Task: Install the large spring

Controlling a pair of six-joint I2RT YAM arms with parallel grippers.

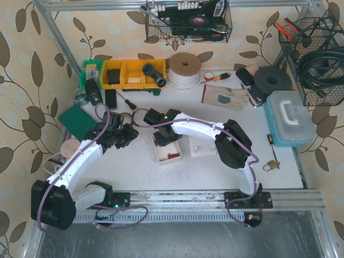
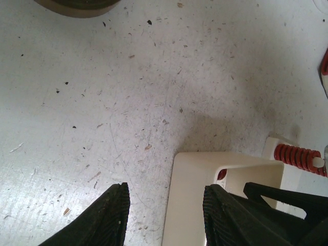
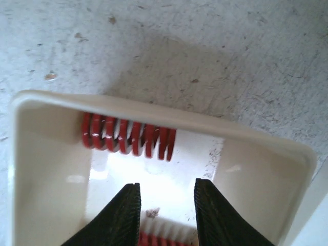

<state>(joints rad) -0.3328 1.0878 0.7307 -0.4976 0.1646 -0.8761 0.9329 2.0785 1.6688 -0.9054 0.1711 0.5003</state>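
Note:
A white tray (image 1: 160, 154) holding red springs (image 1: 172, 155) sits mid-table. In the right wrist view one red spring (image 3: 128, 137) lies against the tray's far wall (image 3: 246, 136). A second, blurred red spring (image 3: 164, 241) crosses the gap low between the fingers. My right gripper (image 3: 164, 187) is down inside the tray with its jaws partway apart; whether they pinch that spring does not show. My left gripper (image 2: 165, 192) is open above the table, left of the tray. Another red spring (image 2: 300, 156) sits on a white piece beyond.
A small white fixture (image 1: 198, 149) stands just right of the tray. Yellow bins (image 1: 129, 73), a tape roll (image 1: 185, 69) and gloves (image 1: 224, 97) line the back. A blue-lidded box (image 1: 288, 118) and a padlock (image 1: 271, 164) lie at the right, a green pad (image 1: 78, 121) at the left.

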